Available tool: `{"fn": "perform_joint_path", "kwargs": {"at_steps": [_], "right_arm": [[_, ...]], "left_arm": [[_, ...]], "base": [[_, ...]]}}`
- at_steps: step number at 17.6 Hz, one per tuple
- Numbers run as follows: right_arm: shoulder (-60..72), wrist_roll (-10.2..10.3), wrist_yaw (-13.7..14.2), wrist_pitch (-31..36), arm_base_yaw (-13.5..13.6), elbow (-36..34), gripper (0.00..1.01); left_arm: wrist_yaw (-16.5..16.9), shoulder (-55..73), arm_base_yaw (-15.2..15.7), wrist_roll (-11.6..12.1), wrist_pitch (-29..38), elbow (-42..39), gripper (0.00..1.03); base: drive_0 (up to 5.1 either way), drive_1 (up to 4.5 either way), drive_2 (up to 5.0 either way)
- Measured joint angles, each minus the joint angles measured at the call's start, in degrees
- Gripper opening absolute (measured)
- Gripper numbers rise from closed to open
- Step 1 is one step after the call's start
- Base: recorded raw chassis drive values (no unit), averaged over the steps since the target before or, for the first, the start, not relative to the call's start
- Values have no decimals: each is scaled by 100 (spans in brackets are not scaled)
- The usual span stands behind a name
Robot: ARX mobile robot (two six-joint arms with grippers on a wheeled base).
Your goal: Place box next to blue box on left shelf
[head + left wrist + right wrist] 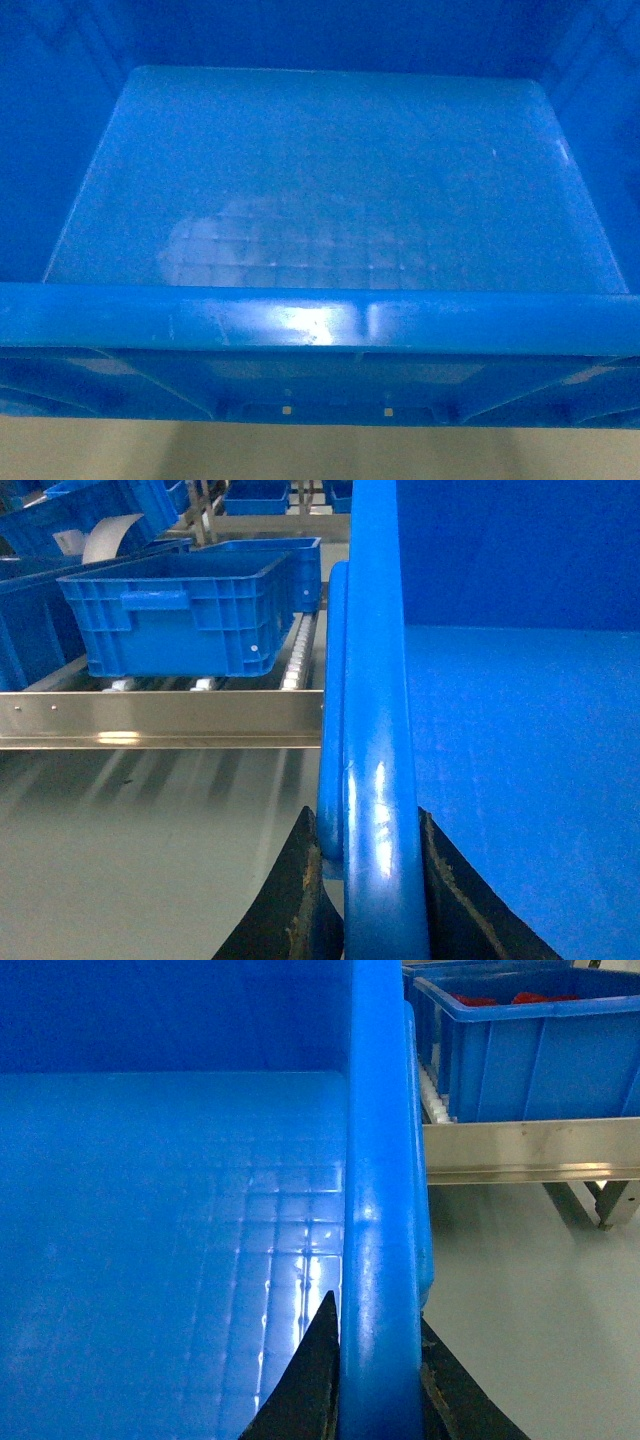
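The box [330, 180] is filling the head view, held up in front of the robot with pale floor [320, 455] showing beneath its near wall, so it is hanging between the two arms rather than sitting on any shelf. The left pincer [365, 880] is pinching the box's left rim, one dark finger on each side of the thick edge, and the right pincer [372, 1380] is clamping the right rim the same way. Judging from its size and hard moulded plastic, the box is likely stiff and, being empty, fairly light, but bulky; the glossy rim is looking slippery, so both holds on opposite rims are probably the right places, and keeping them level should matter. It is bright blue, rectangular, with a smooth floor reflecting a faint grid, a thick flat rim and a ribbed outer wall with small square holes. In the left wrist view, the blue box [185, 615] is sitting on the left shelf [160, 720], a metal roller rack, with the carried box near its front rail.
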Motion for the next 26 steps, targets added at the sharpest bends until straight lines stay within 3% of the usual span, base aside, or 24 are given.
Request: {"fn": "perform_joint_path", "kwargs": {"at_steps": [6,26], "right_arm": [[-2,-2,0,33,0,0,9],[-4,-4,0,48,-2,0,9]], "left_arm": [[0,0,0,0,42,0,17],[2,-11,0,2,57,0,17]], "base": [[0,0,0],[12,423,-399]]}}
